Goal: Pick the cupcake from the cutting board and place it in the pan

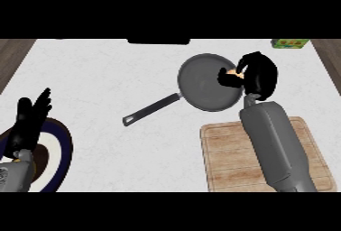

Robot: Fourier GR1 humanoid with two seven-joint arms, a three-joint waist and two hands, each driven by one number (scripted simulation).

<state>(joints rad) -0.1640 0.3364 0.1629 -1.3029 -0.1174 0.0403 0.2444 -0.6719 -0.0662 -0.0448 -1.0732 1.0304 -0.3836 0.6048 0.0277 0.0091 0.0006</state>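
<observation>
A grey pan (pixel 203 81) with a long dark handle lies on the white counter at the upper middle. My right hand (pixel 256 74) hovers over the pan's right rim, its fingers curled round the cupcake (pixel 231 71), of which only a small orange-tan patch shows. Below the pan, the wooden cutting board (pixel 226 158) lies at the lower right, partly hidden by my right forearm. My left hand (pixel 30 122) rests open at the left edge, fingers up.
A dark-rimmed plate (pixel 60 153) sits under my left hand at the lower left. A green box (pixel 290 43) stands at the counter's far right edge. A dark object (pixel 158 41) lies at the far edge.
</observation>
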